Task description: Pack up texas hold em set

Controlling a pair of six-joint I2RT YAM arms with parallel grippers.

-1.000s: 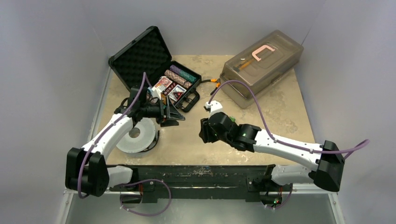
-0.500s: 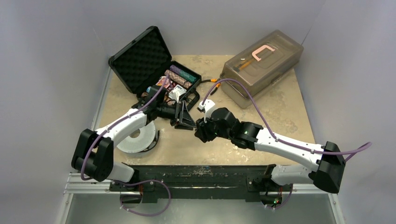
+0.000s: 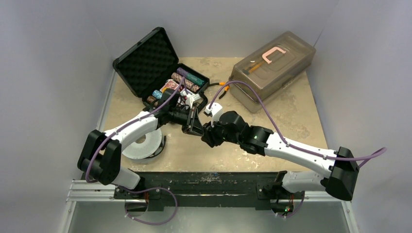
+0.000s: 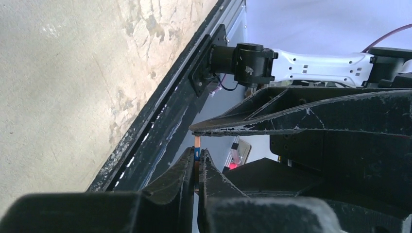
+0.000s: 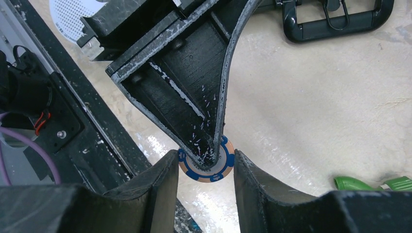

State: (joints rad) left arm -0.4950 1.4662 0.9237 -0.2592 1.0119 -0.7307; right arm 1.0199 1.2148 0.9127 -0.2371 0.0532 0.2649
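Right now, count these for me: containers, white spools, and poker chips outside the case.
Containers: 2, the black case and the grey box
White spool: 1
Poker chip outside the case: 1
Total: 4

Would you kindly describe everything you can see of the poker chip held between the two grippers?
The poker chip is a small round disc, orange with blue rim segments and faint lettering, plastic-looking. It is held above the beige table. The left gripper pinches its flat faces, hiding its upper part; the right gripper meets its rim on both sides. The left wrist view shows it edge-on, a thin orange-and-blue strip.
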